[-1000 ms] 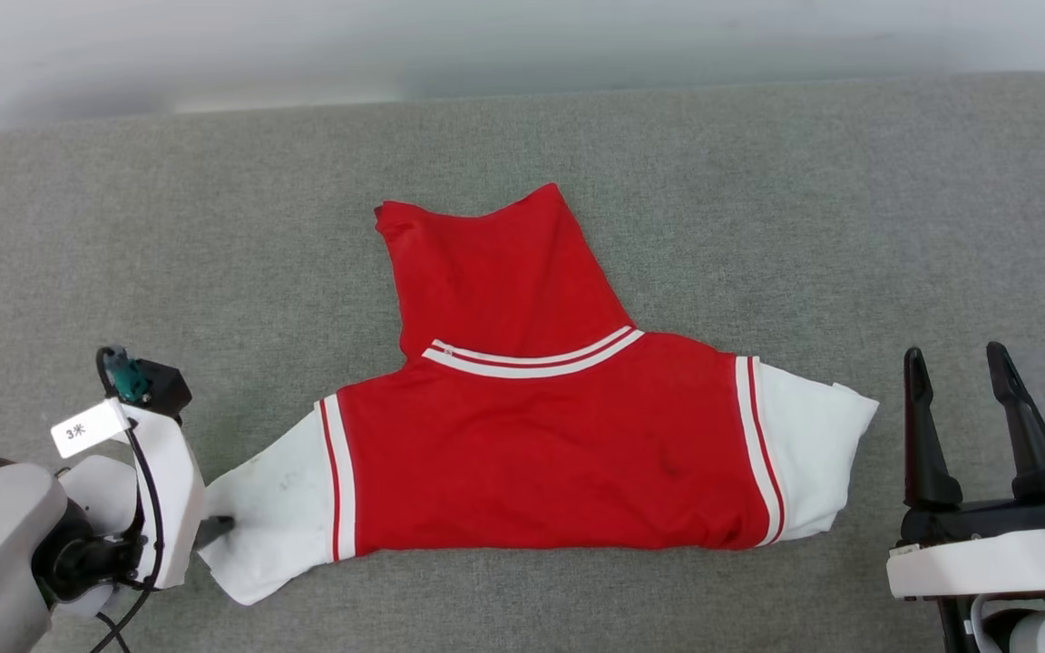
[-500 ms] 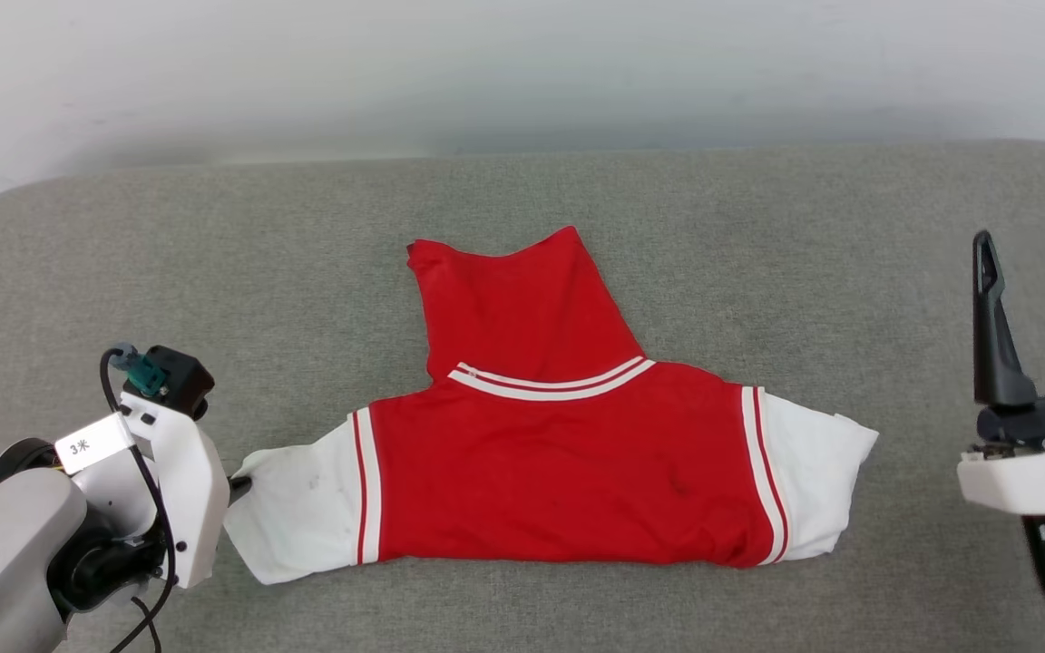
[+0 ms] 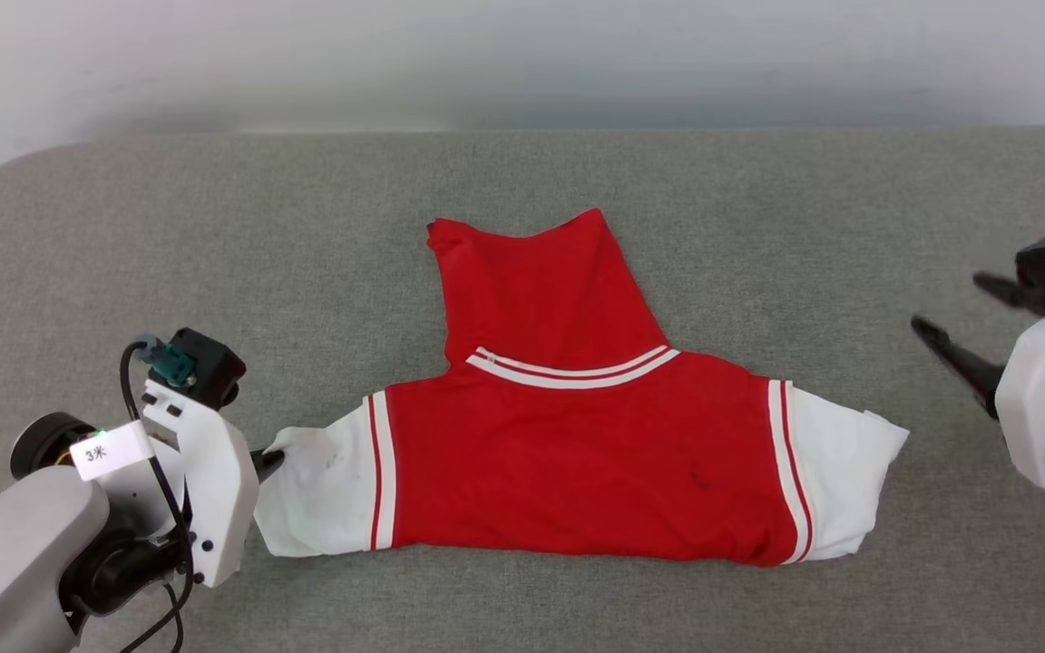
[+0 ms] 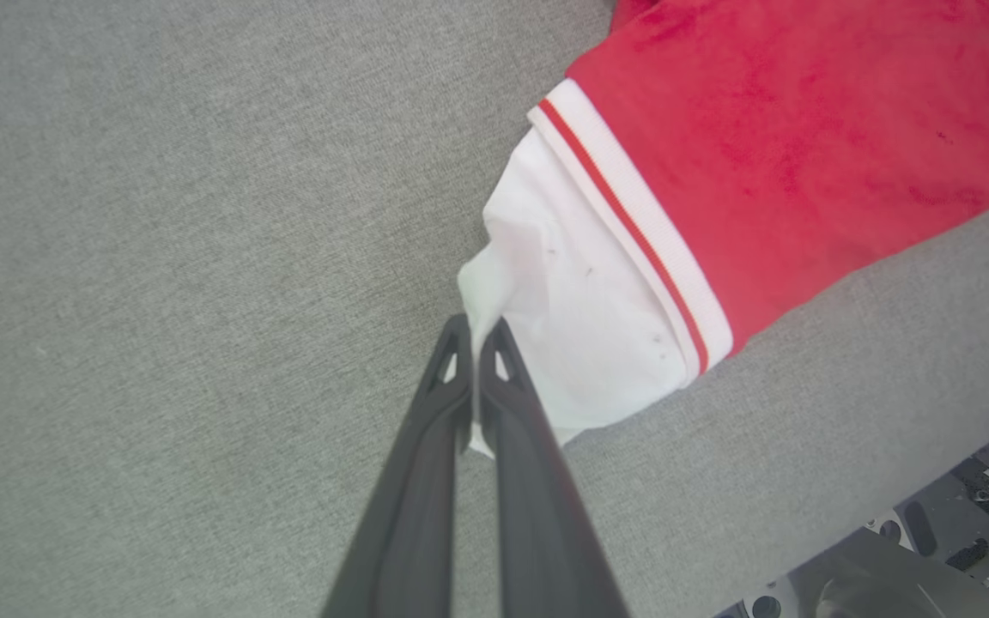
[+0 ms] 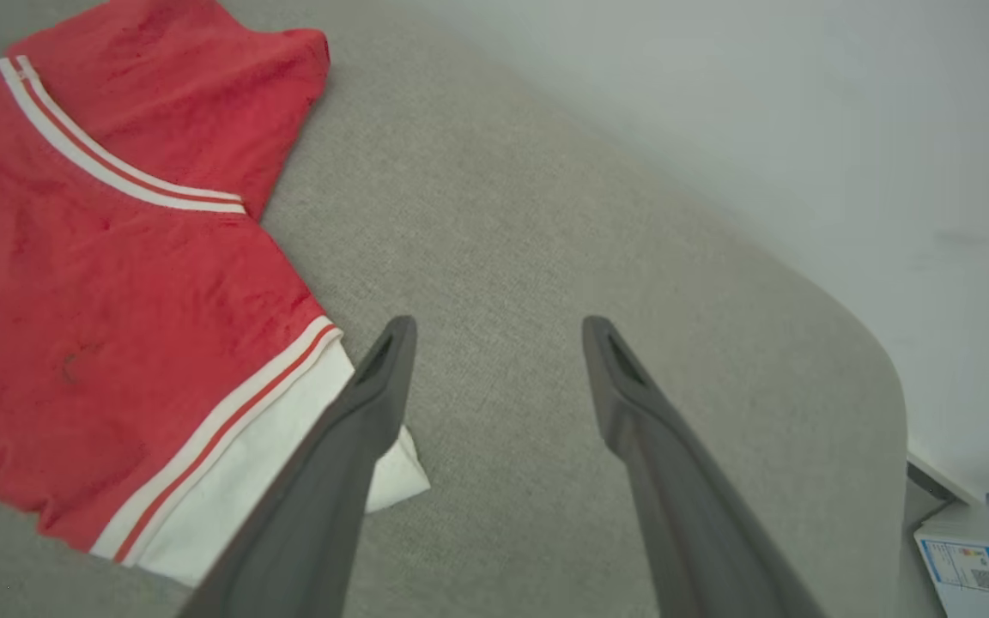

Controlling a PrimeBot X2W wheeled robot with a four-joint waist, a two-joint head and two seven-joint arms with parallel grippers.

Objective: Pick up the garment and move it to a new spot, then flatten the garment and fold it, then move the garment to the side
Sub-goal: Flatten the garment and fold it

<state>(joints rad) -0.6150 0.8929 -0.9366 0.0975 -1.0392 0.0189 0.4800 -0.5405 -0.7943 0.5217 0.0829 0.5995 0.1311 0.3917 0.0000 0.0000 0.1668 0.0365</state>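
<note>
Head view, from the left: the grey woven-fabric cushioned surface (image 3: 169, 227) rounds off at its left corner, with a wide bare stretch beyond the left gripper (image 3: 270, 458). That gripper's two dark fingers are pressed together on the outer edge of the white left sleeve (image 3: 323, 485) of the red jersey-style garment (image 3: 577, 453).

The garment lies in the middle of the surface. Its straight long edge is toward the robot, and a red panel points to the far edge above the white-and-red striped trim (image 3: 572, 370). Bare fabric runs all round it.

The white right sleeve (image 3: 840, 481) ends well apart from the right gripper (image 3: 962, 313), which hovers at the right side with its fingers spread wide and nothing between them.

The surface is a flat, even weave, and a pale wall (image 3: 522, 63) runs behind its far edge. In the right wrist view a white box with a blue label (image 5: 971, 558) sits past the rounded corner.
</note>
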